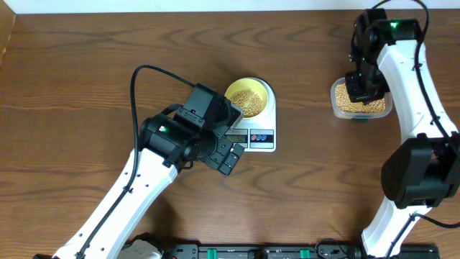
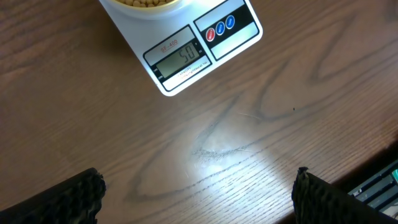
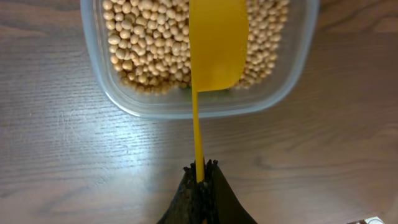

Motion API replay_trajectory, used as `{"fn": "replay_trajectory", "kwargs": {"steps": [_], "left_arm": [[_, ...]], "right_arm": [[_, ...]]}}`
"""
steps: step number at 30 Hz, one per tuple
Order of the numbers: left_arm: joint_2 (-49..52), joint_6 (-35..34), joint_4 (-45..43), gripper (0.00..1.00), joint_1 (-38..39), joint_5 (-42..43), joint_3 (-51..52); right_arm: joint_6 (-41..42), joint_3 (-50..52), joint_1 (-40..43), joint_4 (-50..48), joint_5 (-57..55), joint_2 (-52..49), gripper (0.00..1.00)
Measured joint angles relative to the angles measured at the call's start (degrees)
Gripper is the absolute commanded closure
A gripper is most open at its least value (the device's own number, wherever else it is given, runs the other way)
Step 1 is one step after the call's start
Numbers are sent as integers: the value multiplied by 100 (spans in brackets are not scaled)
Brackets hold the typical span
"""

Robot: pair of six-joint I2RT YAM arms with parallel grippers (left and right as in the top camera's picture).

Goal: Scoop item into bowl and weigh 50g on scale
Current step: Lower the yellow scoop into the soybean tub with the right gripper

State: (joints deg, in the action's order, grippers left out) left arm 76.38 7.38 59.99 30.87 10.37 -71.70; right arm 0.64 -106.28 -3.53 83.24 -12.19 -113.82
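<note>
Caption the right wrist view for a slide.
The right gripper, fingers shut on the handle of the yellow scoop, holds its head above the beans in the clear tub.

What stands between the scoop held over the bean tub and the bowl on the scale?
Nothing visible: bare table separates the scoop, in the right gripper over the tub, from the bowl on the scale. The open left gripper sits beyond the bowl.
</note>
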Motion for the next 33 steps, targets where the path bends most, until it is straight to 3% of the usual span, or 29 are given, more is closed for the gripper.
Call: {"fn": "replay_trajectory", "kwargs": {"steps": [9,20,29,32,33], "left_arm": [[0,0,0,2,0,0,0],[0,0,2,2,0,0,0],[0,0,0,2,0,0,0],[0,0,0,2,0,0,0],[0,0,0,2,0,0,0]], "right_arm": [[17,398,-2,-682,271,0,99],[13,601,-2,-855,549,0,96],[-11,629,2,-831,776,79,62],[-4,638,13,-822,876,254,35],[-15,638,15,-817,938,339,21]]}}
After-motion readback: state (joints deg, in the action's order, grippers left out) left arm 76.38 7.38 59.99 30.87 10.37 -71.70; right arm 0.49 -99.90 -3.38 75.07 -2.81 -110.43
